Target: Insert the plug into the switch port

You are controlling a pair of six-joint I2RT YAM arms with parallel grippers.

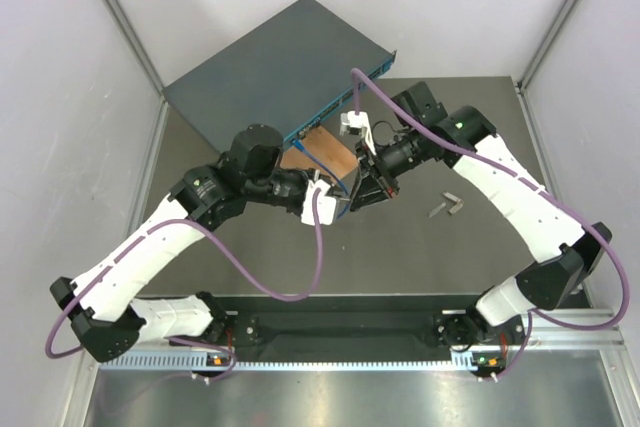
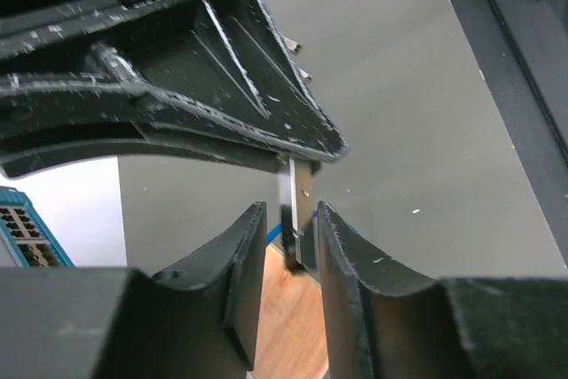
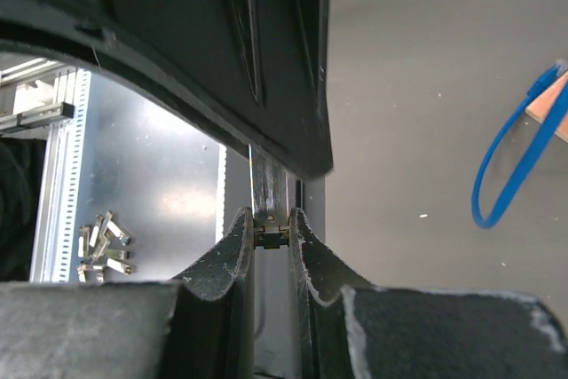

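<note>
The switch [image 1: 270,67] is a dark blue flat box at the back left, and its teal port face [image 2: 22,237] shows at the left edge of the left wrist view. The plug [image 3: 271,188] is a thin metal module held above the table's middle. My right gripper [image 1: 365,185] is shut on its dark, gold-edged end, seen in the right wrist view [image 3: 272,219]. My left gripper [image 1: 343,203] meets it tip to tip. In the left wrist view [image 2: 291,215] its jaws stand apart around the plug's other end [image 2: 300,210], which lies against one finger, with a gap at the other.
A small wooden board [image 1: 325,157] with a blue cable [image 3: 506,166] lies under the grippers, just in front of the switch. A few loose metal pieces lie on the mat at the right. Several spare metal pieces [image 3: 102,241] sit on the metal ledge.
</note>
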